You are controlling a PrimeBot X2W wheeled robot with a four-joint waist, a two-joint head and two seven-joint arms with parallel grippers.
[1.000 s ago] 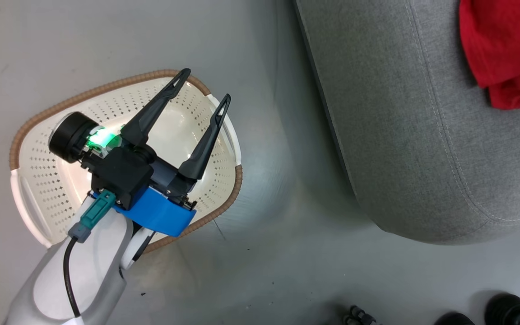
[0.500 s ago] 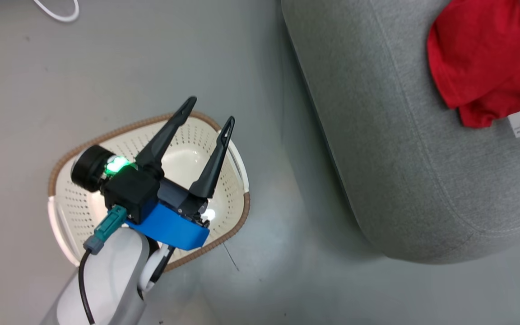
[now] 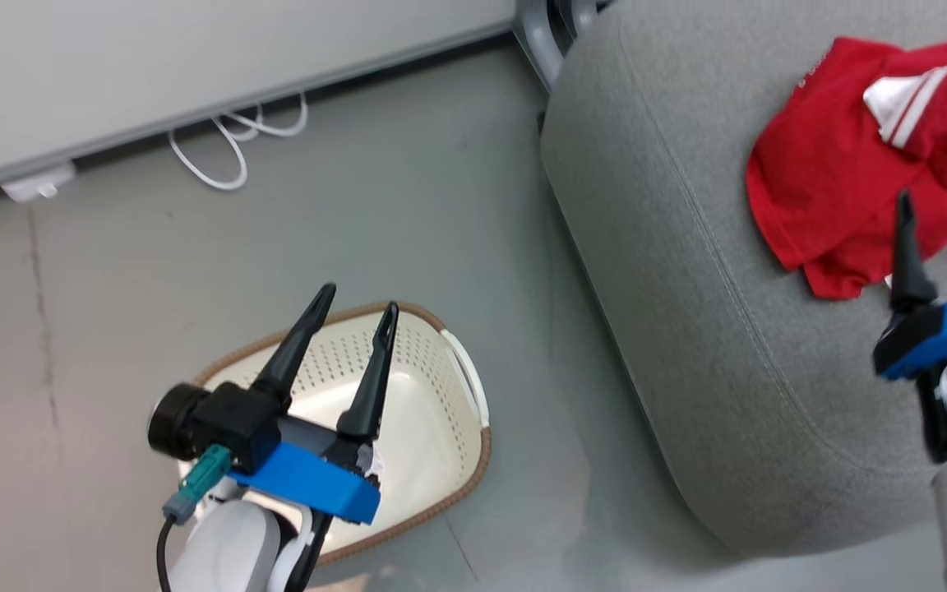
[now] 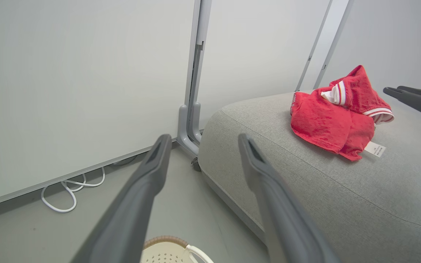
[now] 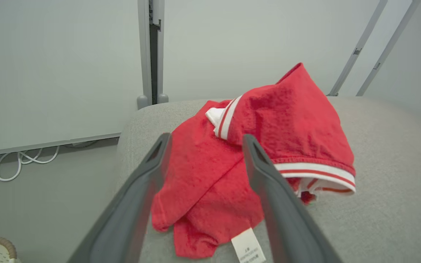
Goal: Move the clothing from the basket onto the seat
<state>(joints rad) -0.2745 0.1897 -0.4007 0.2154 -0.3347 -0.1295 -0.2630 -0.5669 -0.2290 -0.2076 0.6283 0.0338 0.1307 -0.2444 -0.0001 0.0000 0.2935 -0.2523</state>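
1. Open floor [image 3: 408, 205] between the basket [image 3: 441, 411] and the seat [image 3: 687, 329].
2. Blocked over the basket's mouth by the left gripper [image 3: 358, 298], jaws spread.
3. Bare seat fabric beside the clothing [image 3: 819, 197].
4. Hemmed behind by wall panel [image 3: 194, 66], looped cable [image 3: 231, 152] and post foot [image 3: 539, 33].

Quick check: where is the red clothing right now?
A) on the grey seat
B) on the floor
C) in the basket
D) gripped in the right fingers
A: the clothing lies bunched on top of the seat. The right fingers stand open with nothing gripped, and the visible inside of the basket holds no garment.
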